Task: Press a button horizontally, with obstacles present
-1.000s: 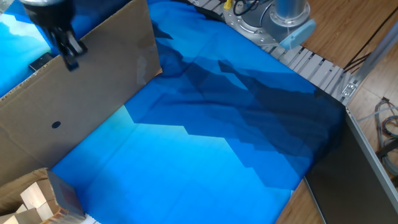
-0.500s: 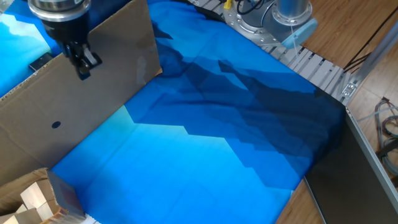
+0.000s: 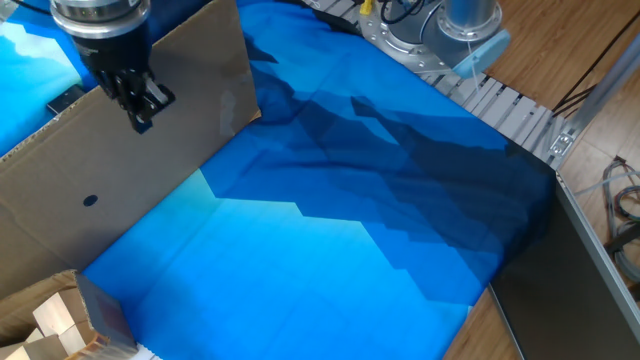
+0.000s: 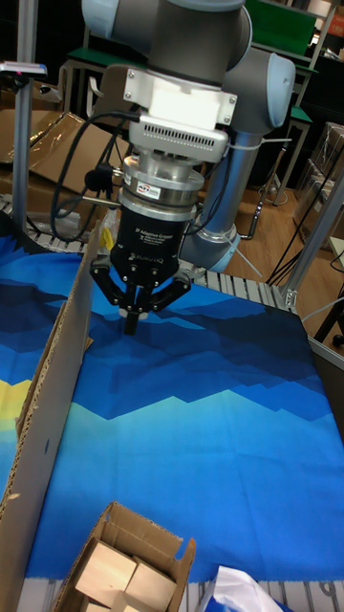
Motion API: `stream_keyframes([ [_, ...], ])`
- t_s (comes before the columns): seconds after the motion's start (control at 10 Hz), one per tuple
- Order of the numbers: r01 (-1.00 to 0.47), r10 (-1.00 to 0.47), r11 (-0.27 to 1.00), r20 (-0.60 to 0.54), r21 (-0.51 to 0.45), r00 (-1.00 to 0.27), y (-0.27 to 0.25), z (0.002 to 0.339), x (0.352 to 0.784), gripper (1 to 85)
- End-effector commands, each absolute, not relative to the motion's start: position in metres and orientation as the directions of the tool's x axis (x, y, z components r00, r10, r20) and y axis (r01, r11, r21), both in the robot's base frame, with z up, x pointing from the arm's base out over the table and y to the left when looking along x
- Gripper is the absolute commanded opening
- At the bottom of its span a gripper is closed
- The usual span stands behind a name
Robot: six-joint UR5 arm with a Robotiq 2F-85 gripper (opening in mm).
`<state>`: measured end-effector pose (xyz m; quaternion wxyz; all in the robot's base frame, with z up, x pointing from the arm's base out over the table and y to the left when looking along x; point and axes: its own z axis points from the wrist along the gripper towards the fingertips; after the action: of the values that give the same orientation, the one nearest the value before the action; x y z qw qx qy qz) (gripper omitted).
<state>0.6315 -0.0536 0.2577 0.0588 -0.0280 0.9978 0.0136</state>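
Note:
The obstacle is a large brown cardboard panel (image 3: 150, 150) standing on edge along the left of the blue cloth, also seen edge-on in the tall fixed view (image 4: 53, 402). It carries one small dark round spot (image 3: 90, 199). My gripper (image 3: 143, 118) points down with its black fingers closed together at the tips and nothing between them. In the tall fixed view the gripper (image 4: 132, 323) hangs just to the right of the panel's far end, above the cloth. The button is out of view.
An open cardboard box with wooden blocks (image 3: 50, 320) (image 4: 119, 569) sits at the near end of the panel. The blue cloth (image 3: 330, 220) covers the table. The arm's base (image 3: 445, 30) and a ribbed metal strip (image 3: 510, 110) are at the far right.
The gripper has moved to the right and slightly down along the panel's upper edge. The panel and box have not moved.

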Motion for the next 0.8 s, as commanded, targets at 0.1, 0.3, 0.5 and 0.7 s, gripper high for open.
stream_keyframes([
  [0.1, -0.028, -0.023, 0.999, -0.105, 0.046, -0.994, -0.041, 0.267, 0.617, 1.0],
  [0.3, 0.035, 0.04, 0.998, -0.112, 0.046, -0.993, -0.019, 0.268, 0.613, 1.0],
  [0.5, 0.063, 0.067, 0.998, -0.128, 0.031, -0.989, -0.002, 0.264, 0.614, 1.0],
  [0.7, 0.098, 0.099, 0.995, -0.152, 0.016, -0.983, 0.008, 0.254, 0.619, 1.0],
])
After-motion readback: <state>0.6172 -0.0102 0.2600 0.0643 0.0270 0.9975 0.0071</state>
